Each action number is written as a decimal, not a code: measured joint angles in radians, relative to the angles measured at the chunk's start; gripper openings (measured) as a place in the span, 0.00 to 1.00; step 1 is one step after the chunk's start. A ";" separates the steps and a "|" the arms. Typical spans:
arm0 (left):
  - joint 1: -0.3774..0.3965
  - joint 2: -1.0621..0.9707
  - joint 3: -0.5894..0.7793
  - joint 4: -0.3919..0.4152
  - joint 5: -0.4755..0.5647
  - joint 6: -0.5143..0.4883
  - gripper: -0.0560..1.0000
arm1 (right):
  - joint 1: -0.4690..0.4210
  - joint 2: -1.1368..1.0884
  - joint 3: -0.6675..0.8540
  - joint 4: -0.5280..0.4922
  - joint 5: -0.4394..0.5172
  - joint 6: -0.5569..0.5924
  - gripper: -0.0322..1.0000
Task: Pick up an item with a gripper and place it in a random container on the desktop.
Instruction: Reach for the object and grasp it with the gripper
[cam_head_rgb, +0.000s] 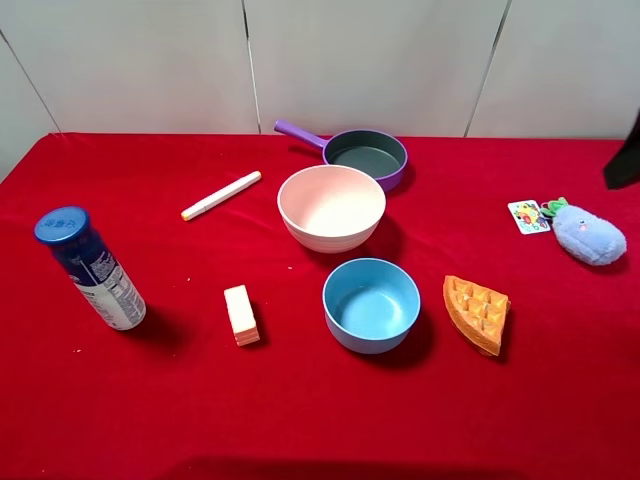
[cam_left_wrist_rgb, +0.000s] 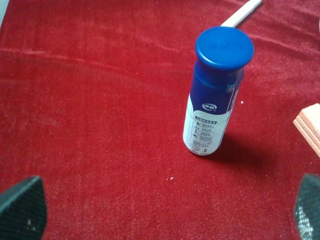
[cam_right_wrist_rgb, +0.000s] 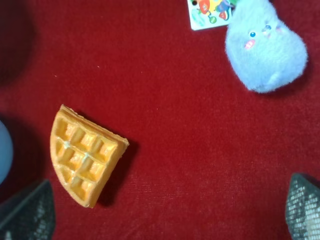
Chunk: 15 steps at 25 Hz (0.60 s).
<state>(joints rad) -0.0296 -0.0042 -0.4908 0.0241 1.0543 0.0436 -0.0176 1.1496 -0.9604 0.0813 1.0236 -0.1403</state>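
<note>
The left fingers (cam_left_wrist_rgb: 20, 207) were spread wide and held nothing. The blue-capped bottle (cam_left_wrist_rgb: 216, 90) stood upright on the red bench (cam_left_wrist_rgb: 90, 100) ahead of their tips, untouched. The right fingers (cam_right_wrist_rgb: 25, 210) were also parted wide and empty, clear of the orange waffle wedge (cam_right_wrist_rgb: 85, 157) and the plush toy (cam_right_wrist_rgb: 265, 47). From the high camera, the plush toy lay on the bench at 3 o'clock from the cream bowl (cam_head_rgb: 331, 207), well apart, with its card tag (cam_head_rgb: 527, 216) at its 10 o'clock.
</note>
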 joint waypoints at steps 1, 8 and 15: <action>0.000 0.000 0.000 0.000 0.000 0.000 0.99 | 0.000 0.024 -0.008 0.000 -0.006 -0.005 0.70; 0.000 0.000 0.000 0.000 0.000 0.000 0.99 | -0.015 0.218 -0.091 0.007 -0.041 -0.064 0.70; 0.000 0.000 0.000 0.000 0.000 0.000 0.99 | -0.083 0.375 -0.147 0.053 -0.078 -0.169 0.70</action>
<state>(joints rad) -0.0296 -0.0042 -0.4908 0.0241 1.0543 0.0436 -0.1011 1.5248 -1.1079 0.1340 0.9456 -0.3090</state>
